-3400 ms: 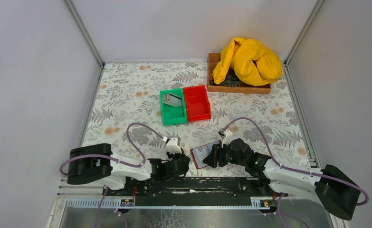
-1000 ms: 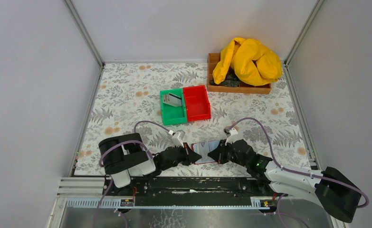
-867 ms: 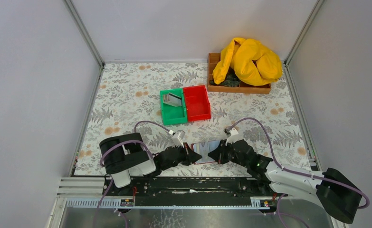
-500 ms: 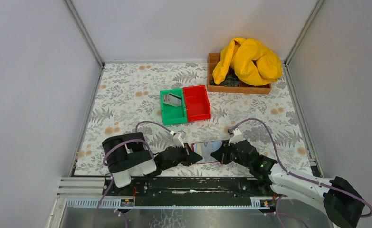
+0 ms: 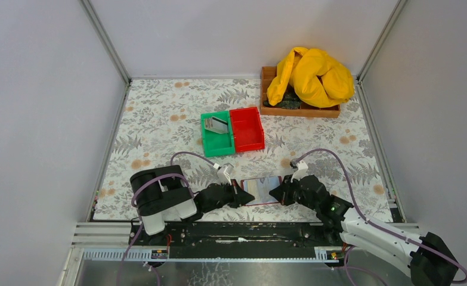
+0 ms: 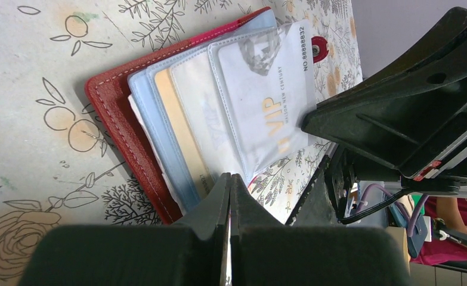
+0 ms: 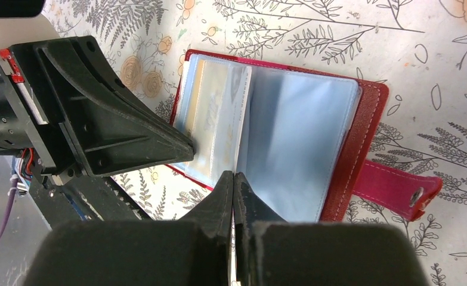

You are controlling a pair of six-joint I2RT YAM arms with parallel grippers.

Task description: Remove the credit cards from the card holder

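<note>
1. Top external view: the card holder (image 5: 260,190) lies open and flat on the counter (image 5: 159,113), close to its near edge. It sits directly between the left fingers (image 5: 247,199) and the right fingers (image 5: 274,195), and its spread runs from one arm to the other.
2. Left wrist view: the left fingers are pressed together, with their tips at the free edge of the fanned clear sleeves. I cannot tell whether a thin edge is nipped between them.
3. The credit cards (image 6: 272,101) sit in those sleeves, a white VIP card on top and a tan card (image 6: 180,131) below. Their long edges run roughly in line with the left fingers.
4. Right wrist view: the right fingers are also together, with their tips at the raised edge of a clear sleeve. They appear to grip that edge rather than pin the page.
5. The left arm looks nearer to the cards, so a card would likely be drawn out toward that side while the right arm steadies the holder.
6. The counter's near edge leaves little room behind. Open counter lies beyond, toward the green bin (image 5: 217,142) with cards in it, which touches the red bin (image 5: 247,130).
</note>
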